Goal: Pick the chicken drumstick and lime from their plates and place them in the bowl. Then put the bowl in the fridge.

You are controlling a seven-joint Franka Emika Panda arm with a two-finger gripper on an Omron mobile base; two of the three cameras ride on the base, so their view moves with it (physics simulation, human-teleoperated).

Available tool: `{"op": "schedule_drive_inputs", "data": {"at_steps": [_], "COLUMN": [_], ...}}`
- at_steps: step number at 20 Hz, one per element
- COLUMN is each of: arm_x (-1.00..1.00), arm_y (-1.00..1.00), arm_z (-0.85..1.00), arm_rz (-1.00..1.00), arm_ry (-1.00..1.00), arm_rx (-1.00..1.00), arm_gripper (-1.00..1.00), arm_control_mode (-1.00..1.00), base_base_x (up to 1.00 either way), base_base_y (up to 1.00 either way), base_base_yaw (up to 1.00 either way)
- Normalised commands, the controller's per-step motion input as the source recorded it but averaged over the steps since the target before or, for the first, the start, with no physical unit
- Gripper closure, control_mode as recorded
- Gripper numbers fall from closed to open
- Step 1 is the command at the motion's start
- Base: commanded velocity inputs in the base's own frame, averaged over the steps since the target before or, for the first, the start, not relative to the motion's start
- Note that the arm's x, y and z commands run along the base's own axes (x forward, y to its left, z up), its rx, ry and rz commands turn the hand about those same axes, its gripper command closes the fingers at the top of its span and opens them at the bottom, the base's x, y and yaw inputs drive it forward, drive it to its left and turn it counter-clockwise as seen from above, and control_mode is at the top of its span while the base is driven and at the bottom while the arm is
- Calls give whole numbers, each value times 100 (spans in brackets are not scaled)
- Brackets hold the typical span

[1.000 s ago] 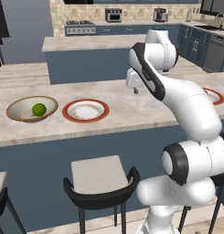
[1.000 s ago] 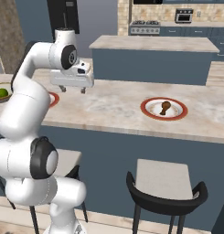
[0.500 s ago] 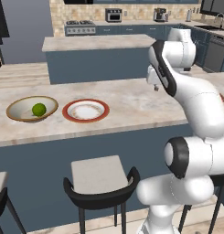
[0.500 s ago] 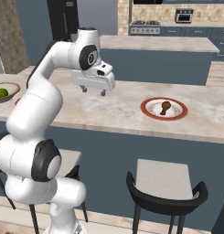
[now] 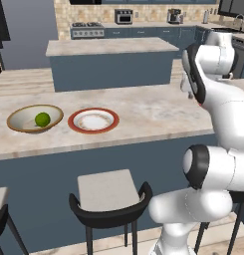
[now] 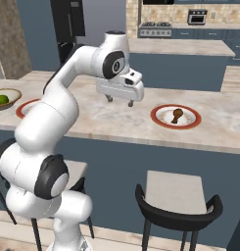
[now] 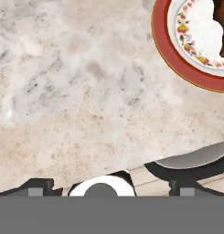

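Note:
The lime (image 5: 42,119) lies inside the tan bowl (image 5: 19,122) at the left end of the counter. Beside the bowl sits a red-rimmed plate (image 5: 93,121) with nothing on it. The brown chicken drumstick (image 6: 177,115) rests on the other plate (image 6: 188,120), further right. My gripper (image 6: 120,101) hangs open above the bare counter, left of that plate and holding nothing. In the hand view the plate's red rim (image 7: 161,27) and an edge of the drumstick (image 7: 221,18) sit at the top right. The bowl (image 6: 13,92) with the lime (image 6: 0,100) is far to the left.
The marble counter (image 6: 116,122) runs across both base views, with dark stools (image 5: 106,191) (image 6: 178,196) along its near side. A second island (image 5: 108,47) stands behind it. The dark fridge (image 6: 67,24) is at the back left.
The arm has swung right along the counter, from beside the empty plate toward the plate with the drumstick. The gripper has stayed open and empty.

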Motion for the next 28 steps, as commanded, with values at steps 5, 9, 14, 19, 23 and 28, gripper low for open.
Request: {"op": "schedule_drive_inputs", "data": {"at_steps": [5, 9, 14, 19, 23, 28], "arm_x": [-11, -8, 3, 24, 23, 13], "arm_y": [-67, -61, -50, -41, -46, -31], "arm_z": [0, -3, -8, -14, -4, -20], "arm_rz": [0, 0, -1, 0, 0, 0], "arm_ry": [-13, -16, -1, 3, 11, 3], "arm_rx": [-6, -5, -5, -11, -9, -4], "arm_gripper": [-100, -100, -100, -100, -100, -100], "arm_control_mode": [-100, -100, -100, -100, -100, -100], "base_base_x": [0, 0, 0, 0, 0, 0], "base_base_y": [0, 0, 0, 0, 0, 0], "base_base_yaw": [0, 0, 0, 0, 0, 0]}}
